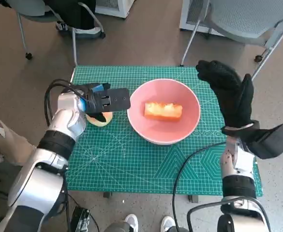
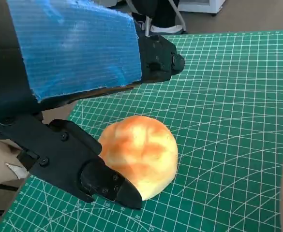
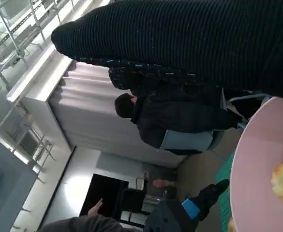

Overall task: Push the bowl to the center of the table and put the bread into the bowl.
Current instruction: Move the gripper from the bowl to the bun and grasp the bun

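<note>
Head view — left hand (image 1: 106, 101) spread over bun (image 1: 99, 118), holding nothing; right hand (image 1: 230, 93) raised, fingers apart.

Even, bright daylight with soft shadows (wide-angle bending at the edges), wrist close-ups slightly blurred.

Pink bowl (image 1: 168, 133), golden-orange bread (image 1: 163, 110), green gridded mat (image 1: 131, 164).

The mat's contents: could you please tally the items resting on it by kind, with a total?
Bowls: 1, the pink bowl.
Bread pieces: 2, the oblong bread inside the bowl and the round bun beside the left robot hand.
Total: 3.
</note>
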